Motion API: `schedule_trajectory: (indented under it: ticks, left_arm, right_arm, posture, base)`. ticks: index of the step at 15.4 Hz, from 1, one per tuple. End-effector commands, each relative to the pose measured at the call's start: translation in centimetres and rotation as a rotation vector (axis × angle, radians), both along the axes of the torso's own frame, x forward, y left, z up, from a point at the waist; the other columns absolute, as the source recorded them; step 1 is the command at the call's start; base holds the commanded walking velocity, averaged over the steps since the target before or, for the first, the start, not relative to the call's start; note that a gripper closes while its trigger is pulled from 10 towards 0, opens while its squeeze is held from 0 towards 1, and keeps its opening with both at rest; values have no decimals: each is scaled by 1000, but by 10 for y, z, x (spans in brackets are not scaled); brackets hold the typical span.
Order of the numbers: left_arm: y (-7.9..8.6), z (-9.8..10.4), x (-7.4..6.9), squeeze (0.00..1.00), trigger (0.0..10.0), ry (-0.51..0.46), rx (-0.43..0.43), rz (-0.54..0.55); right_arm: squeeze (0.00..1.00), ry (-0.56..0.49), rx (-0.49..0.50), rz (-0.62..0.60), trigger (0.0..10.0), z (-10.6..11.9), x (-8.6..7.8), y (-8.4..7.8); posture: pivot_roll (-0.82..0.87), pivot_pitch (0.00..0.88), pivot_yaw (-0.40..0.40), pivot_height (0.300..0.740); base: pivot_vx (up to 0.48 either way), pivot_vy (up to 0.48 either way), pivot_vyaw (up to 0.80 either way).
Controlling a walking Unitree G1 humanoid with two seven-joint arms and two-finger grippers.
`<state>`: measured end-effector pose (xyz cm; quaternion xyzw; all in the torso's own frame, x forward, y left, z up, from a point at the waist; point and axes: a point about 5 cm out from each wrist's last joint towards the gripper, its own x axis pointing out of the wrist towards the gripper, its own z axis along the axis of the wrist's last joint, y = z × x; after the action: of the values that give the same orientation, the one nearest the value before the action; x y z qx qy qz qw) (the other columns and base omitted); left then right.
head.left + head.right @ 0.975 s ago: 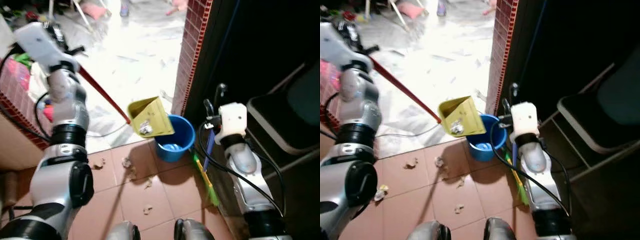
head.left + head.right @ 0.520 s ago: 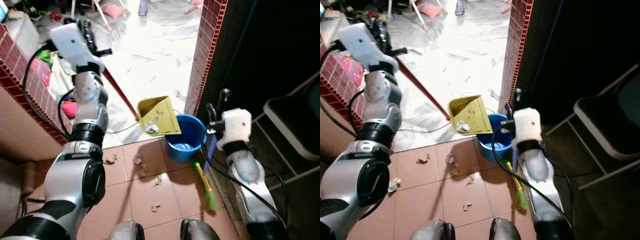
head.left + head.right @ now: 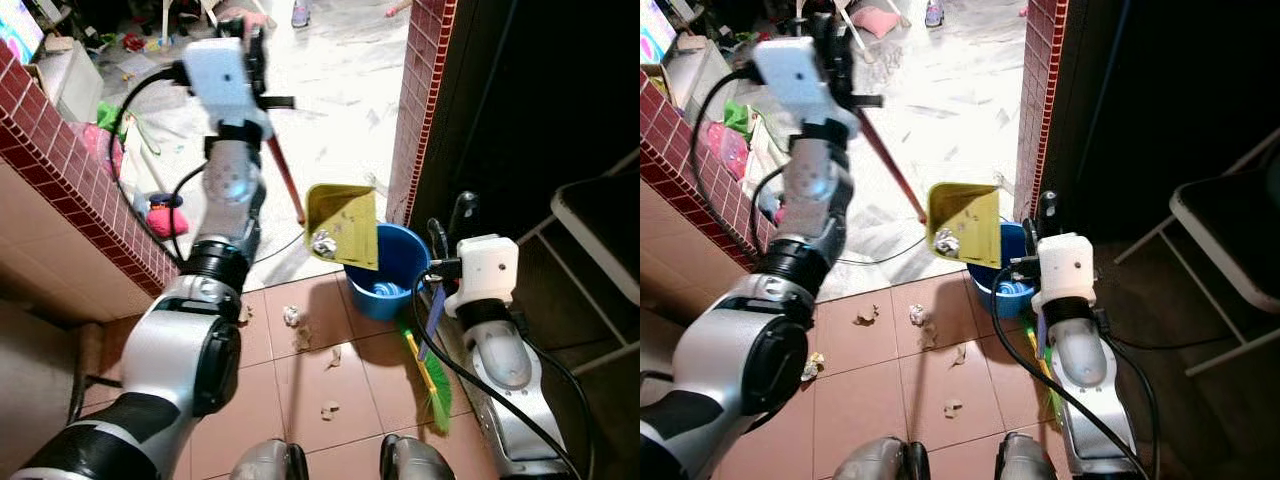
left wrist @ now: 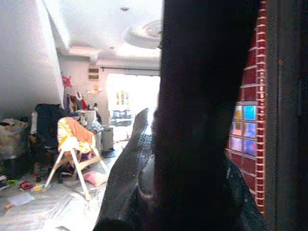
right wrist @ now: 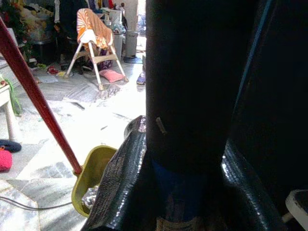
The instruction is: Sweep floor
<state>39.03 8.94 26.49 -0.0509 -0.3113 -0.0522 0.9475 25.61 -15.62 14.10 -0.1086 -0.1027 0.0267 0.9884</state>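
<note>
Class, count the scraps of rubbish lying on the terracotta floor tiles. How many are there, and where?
6: one and two close together along the marble edge, one nearer the blue bucket, one towards the robot's feet, one beside the left arm. Others may be hidden behind the arms.

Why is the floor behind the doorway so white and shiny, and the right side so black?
In the left eye view, bright daylight washes out the pale floor to glare, while the area behind the brick pillar sits in deep shadow. In the left wrist view, the near dark handle looks blurry.

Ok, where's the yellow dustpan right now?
In the eye views the dustpan hangs tilted over the blue bucket, beside the brick pillar, with crumpled trash inside.
</note>
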Motion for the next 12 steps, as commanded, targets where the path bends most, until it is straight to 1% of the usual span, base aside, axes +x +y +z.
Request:
schedule_trajectory:
  ticks: [1, 3, 4, 5, 6, 7, 10, 11, 12]
  left_arm:
    - [-8, 16, -3, 0, 10000, -83, 39, -29]
    - [-23, 16, -8, 0, 10000, -113, 66, -86]
    - [-28, 15, -10, 0, 10000, -120, 76, -103]
    - [-38, 12, -14, 0, 10000, -134, 94, -151]
    - [-56, 5, -23, 0, 10000, -150, 126, -246]
    - [-60, 3, -25, 0, 10000, -153, 134, -267]
    - [-60, 2, -25, 0, 10000, -156, 135, -268]
    - [-77, -11, -39, 0, 10000, -196, 272, -427]
    - [-100, -32, -61, 0, 10000, -246, 459, -658]
  right_arm:
    - [0, -29, -2, -6, 10000, 8, -2, 1]
    - [0, -27, -5, -9, 10000, 8, -3, 1]
    - [0, -27, -6, -10, 10000, 8, -3, 1]
    - [0, -27, -8, -12, 10000, 8, -3, 1]
    - [0, -27, -11, -13, 10000, 9, -2, 0]
    - [0, -27, -11, -13, 10000, 9, -2, 1]
    - [0, -25, -11, -14, 10000, 9, -2, 1]
    - [0, -30, -15, -17, 10000, 9, 1, 0]
    - [0, -36, -21, -19, 10000, 11, 5, -2]
  posture:
    - [-152, 123, 161, 740]
    - [-152, 125, 159, 740]
    - [-152, 124, 160, 740]
    - [-150, 125, 157, 740]
    - [-150, 124, 157, 740]
    - [-150, 124, 157, 740]
    - [-150, 124, 157, 740]
    - [-143, 112, 149, 740]
    - [-141, 111, 147, 740]
  base:
    - [0, 0, 0]
    - [0, 0, 0]
    - [0, 0, 0]
    - [0, 0, 0]
    - [0, 0, 0]
    - [0, 0, 0]
    - [0, 0, 0]
    - [0, 0, 0]
    - [0, 0, 0]
